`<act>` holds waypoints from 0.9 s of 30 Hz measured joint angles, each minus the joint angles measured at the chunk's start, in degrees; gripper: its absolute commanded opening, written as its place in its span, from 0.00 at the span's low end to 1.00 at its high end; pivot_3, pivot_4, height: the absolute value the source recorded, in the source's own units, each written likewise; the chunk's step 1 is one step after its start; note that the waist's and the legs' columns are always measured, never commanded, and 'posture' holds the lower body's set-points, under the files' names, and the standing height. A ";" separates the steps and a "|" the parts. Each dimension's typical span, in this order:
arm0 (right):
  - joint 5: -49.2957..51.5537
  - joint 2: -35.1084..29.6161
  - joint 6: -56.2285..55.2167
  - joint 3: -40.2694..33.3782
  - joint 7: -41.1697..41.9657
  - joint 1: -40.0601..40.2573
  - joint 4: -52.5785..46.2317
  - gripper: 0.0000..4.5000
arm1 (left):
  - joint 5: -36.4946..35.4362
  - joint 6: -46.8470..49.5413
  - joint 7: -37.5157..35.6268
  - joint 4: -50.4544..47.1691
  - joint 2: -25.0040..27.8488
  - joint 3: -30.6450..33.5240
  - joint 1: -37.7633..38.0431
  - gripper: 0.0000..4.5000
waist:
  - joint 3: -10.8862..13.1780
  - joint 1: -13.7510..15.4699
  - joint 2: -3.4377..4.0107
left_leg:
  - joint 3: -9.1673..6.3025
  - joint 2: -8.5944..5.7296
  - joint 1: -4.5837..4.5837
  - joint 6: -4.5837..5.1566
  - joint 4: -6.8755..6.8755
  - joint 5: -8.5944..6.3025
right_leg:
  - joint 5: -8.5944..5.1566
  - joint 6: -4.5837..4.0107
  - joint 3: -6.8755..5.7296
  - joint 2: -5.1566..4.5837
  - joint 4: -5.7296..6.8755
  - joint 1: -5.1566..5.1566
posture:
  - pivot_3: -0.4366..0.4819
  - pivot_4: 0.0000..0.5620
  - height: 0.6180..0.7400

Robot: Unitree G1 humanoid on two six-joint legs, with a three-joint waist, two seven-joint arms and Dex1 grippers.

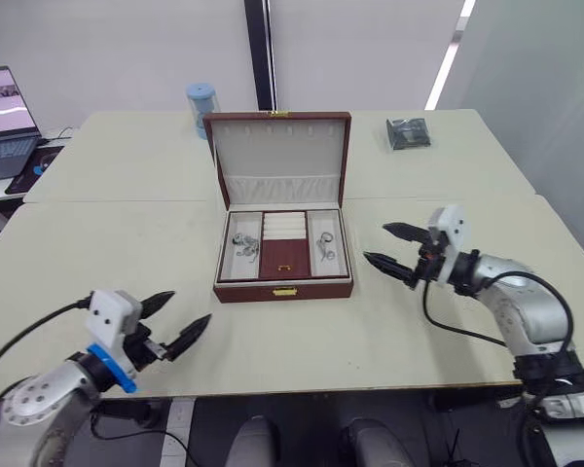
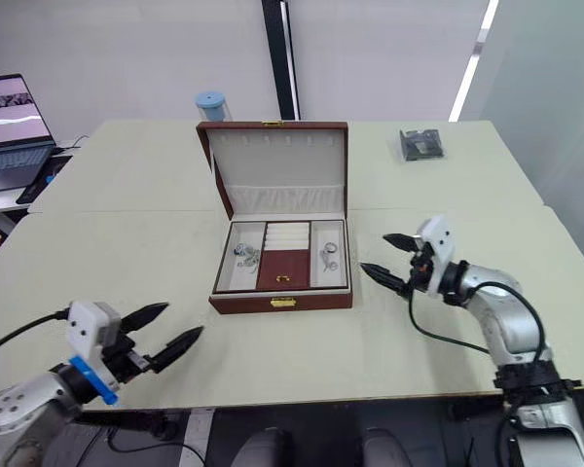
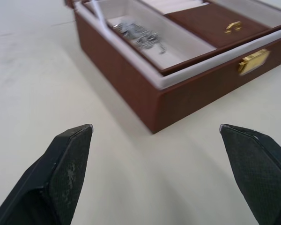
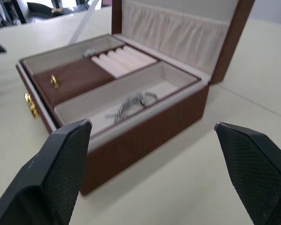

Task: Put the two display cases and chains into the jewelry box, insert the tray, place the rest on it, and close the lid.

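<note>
The jewelry box (image 1: 284,290) stands open at the middle of the table, its lid (image 1: 277,151) upright behind it. The tray (image 1: 284,257) sits inside, level with the rim. Silver chains lie in the tray's left compartment (image 1: 244,243) and right compartment (image 4: 131,104). The two display cases are hidden. My left gripper (image 1: 189,307) is open near the table's front edge, left of the box and pointing toward its front left corner. My right gripper (image 1: 376,243) is open just right of the box, apart from its side wall, with nothing between its fingers.
A pale blue cup (image 1: 201,105) stands behind the lid at the back left. A small dark clear-topped container (image 1: 407,132) lies at the back right. A laptop (image 1: 0,117) sits on a side desk at the far left.
</note>
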 measured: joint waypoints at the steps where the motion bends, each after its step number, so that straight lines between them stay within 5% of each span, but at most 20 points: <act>1: 0.09 -1.36 -0.43 -0.85 1.40 1.12 0.25 0.99 | -0.02 0.04 -0.55 2.45 0.88 1.31 -1.02 1.00 | 0.03 0.00 -0.01 | 0.00 0.00 0.01 0.00 -0.01 0.00 | 0.00 0.00 0.00 -0.01 0.00 0.00 | 0.48 0.27 1.00; 14: -3.00 -9.38 -7.67 -3.85 8.17 6.71 10.31 0.99 | 2.93 -1.52 -5.16 19.81 6.80 6.32 -8.56 1.00 | 0.23 -0.05 -0.16 | 0.09 -0.01 0.08 -0.01 -0.19 0.00 | 0.00 0.00 0.04 -0.05 -0.01 -0.01 | 0.48 0.27 1.00; 27: -3.47 -10.33 -9.82 -6.31 7.13 10.57 11.47 0.99 | 5.42 -1.94 -6.12 22.67 7.46 6.69 -13.87 1.00 | 0.24 -0.03 -0.17 | 0.13 -0.03 0.11 -0.03 -0.20 0.00 | 0.00 0.00 0.06 -0.09 -0.01 0.02 | 0.48 0.27 1.00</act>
